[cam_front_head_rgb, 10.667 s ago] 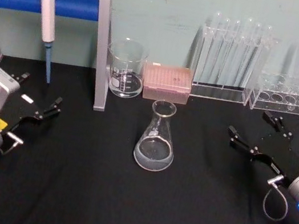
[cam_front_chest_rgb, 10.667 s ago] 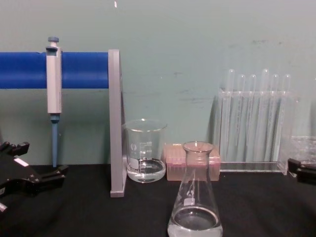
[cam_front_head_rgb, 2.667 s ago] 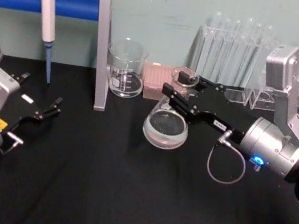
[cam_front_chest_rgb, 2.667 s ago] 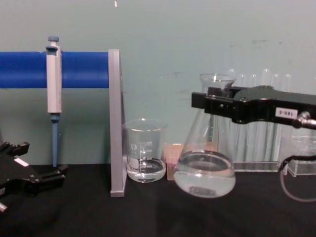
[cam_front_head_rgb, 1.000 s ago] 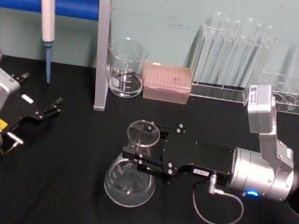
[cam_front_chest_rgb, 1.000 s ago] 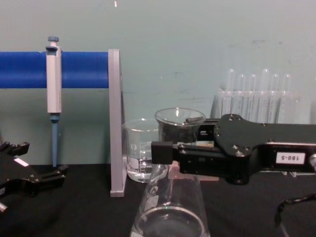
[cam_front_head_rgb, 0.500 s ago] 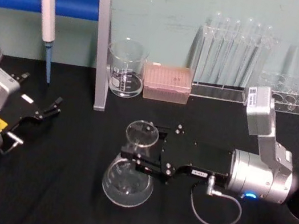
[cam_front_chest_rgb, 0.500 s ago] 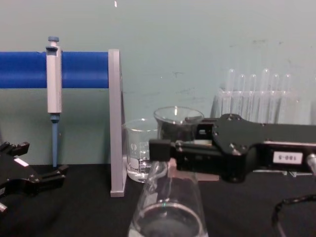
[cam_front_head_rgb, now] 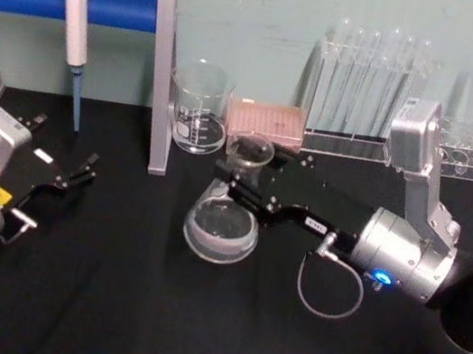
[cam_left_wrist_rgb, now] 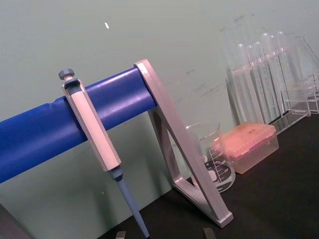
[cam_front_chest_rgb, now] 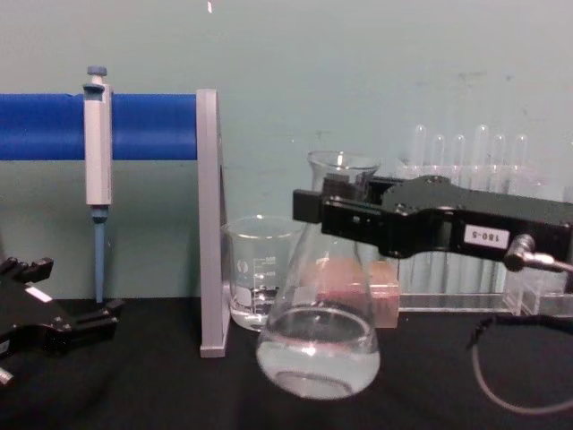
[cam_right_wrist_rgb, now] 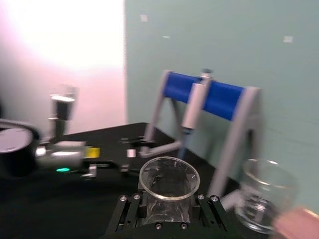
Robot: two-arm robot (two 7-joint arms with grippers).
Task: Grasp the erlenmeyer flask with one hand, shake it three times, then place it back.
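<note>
The right end effector point(cam_front_head_rgb: 244, 183) is closed narrowly on the neck of the erlenmeyer flask point(cam_front_head_rgb: 222, 225), one black finger on each side just under the rim; the flask hangs tilted over the middle of the bench point(cam_front_head_rgb: 105, 300), its neck leaning to the robot's right in the chest view and its round base well above the black surface; a little clear liquid pools in the base; the right arm reaches in from the right edge, its silver-grey wrist well above the bench and a cable looped beneath it; the left end effector point(cam_front_head_rgb: 63, 146) rests at the left edge, well apart from the flask, its fingers spread wide and holding nothing; bare bench lies in front of the flask and to its left; just behind it stand the beaker point(cam_front_head_rgb: 196, 119) and the pink tip box point(cam_front_head_rgb: 267, 125), with the grey upright point(cam_front_head_rgb: 163, 72) of the blue bar stand near on the left; farther back the test tube rack point(cam_front_head_rgb: 368, 81) lines the wall, and a pipette point(cam_front_head_rgb: 76, 11) hangs from the blue bar.
</note>
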